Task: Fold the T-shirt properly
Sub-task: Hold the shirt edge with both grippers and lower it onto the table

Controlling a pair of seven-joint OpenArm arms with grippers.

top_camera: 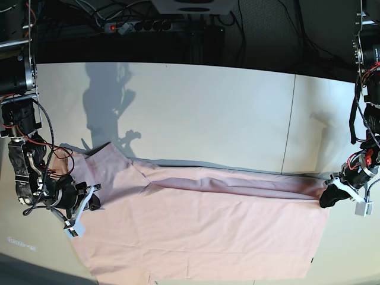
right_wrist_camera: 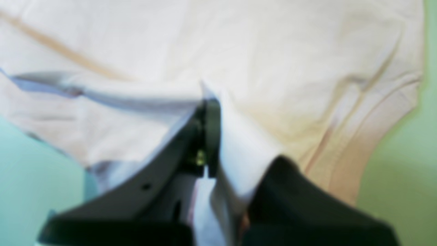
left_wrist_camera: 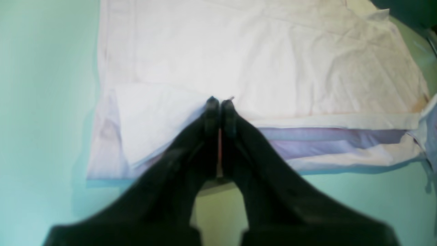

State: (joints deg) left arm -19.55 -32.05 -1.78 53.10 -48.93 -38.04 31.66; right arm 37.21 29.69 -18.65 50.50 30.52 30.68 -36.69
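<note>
The pale pink T-shirt (top_camera: 202, 231) lies spread across the table's front half, with a long fold ridge running across its upper edge. No lettering or neck label shows. My left gripper (top_camera: 328, 195) is at the shirt's right edge; in the left wrist view it (left_wrist_camera: 220, 101) is shut with a thin strip of pink cloth between the fingers, over the layered shirt (left_wrist_camera: 273, 61). My right gripper (top_camera: 94, 200) is at the shirt's left edge; in the right wrist view it (right_wrist_camera: 213, 102) is shut on a pinched fold of the shirt (right_wrist_camera: 273, 51), and cloth covers one finger.
The pale table (top_camera: 208, 107) has a seam line (top_camera: 291, 124) right of centre. A power strip and cables (top_camera: 136, 27) lie behind the table's far edge. The shirt's bottom hem reaches near the table's front edge.
</note>
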